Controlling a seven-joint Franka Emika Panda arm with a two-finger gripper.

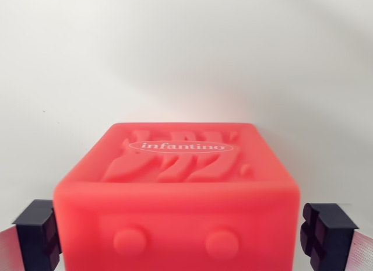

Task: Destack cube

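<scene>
The gripper (178,236) stood spread wide around the red cube (178,195) (gripping nothing yet), pads just beside its flanks, so closing squarely and evenly seemed best before lifting.

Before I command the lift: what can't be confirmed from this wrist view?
- Anything beneath the red cube: cut off by the bottom edge, hidden by the cube itself.
- Pad contact: the cube's side blocks the gap at the left fingertip.
- Cube's near face: blurred.
</scene>
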